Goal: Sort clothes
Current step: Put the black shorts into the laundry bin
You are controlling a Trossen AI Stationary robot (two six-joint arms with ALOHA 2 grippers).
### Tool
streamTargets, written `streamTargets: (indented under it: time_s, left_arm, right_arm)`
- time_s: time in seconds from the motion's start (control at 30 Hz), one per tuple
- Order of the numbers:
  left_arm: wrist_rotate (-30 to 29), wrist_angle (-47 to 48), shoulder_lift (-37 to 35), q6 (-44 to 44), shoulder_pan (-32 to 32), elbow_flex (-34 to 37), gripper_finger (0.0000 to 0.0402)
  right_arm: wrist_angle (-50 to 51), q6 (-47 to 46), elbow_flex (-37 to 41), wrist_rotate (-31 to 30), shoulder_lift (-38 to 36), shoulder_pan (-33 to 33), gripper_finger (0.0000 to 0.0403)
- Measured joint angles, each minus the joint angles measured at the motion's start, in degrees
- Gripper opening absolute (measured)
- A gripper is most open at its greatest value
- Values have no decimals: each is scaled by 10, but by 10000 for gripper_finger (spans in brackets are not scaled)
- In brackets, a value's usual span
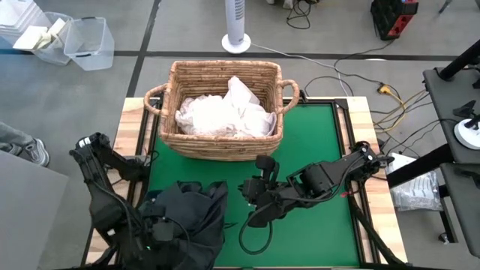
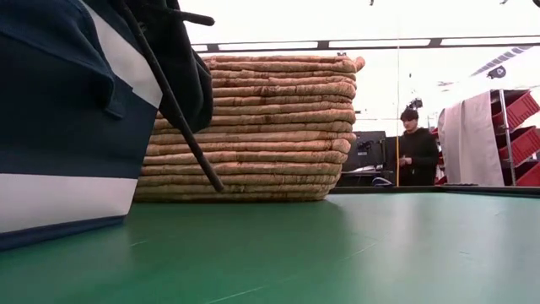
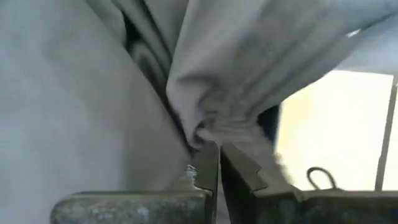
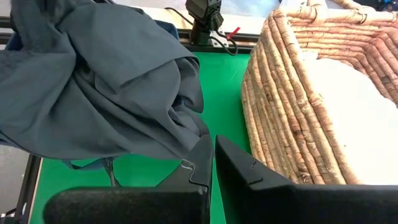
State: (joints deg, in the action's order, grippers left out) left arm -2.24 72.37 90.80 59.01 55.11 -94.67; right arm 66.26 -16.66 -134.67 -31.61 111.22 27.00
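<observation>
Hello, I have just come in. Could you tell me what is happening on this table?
A two-armed robot is sorting clothes. White fabric garments lie in the tan woven wicker basket at the far side of the green table mat. The left claw is shut on a dark grey fabric garment, which is bunched over the navy blue fabric bin at the near left. The right claw is shut and empty, high over the mat beside the basket.

The green surface (image 1: 322, 142) carries a woven wicker basket (image 1: 225, 142) at twelve o'clock and a navy fabric bin (image 2: 59, 143), heaped with dark clothes (image 1: 191, 214), at seven o'clock.
</observation>
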Motion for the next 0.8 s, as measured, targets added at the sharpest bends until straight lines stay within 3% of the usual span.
streamTargets:
  time_s: [0.17, 0.43, 0.53, 0.63, 0.8]
  left_arm:
    - [-67, 54, -1, -25, -1, -84, 0]
    - [-295, 53, 0, -151, -68, -131, 0]
    - [-300, 38, 0, -186, -115, -121, 1]
    - [-267, -6, 0, -212, -157, -91, 11]
    - [-222, -68, 1, -245, -171, -25, 58]
  right_arm:
    - [5, 8, 0, -2, 0, 0, 12]
    - [16, 10, 0, -31, -4, 0, 12]
    - [22, 7, 0, -36, -7, 0, 12]
    - [52, -22, 0, -56, -17, 0, 12]
    - [136, -101, 0, -75, -48, 7, 12]
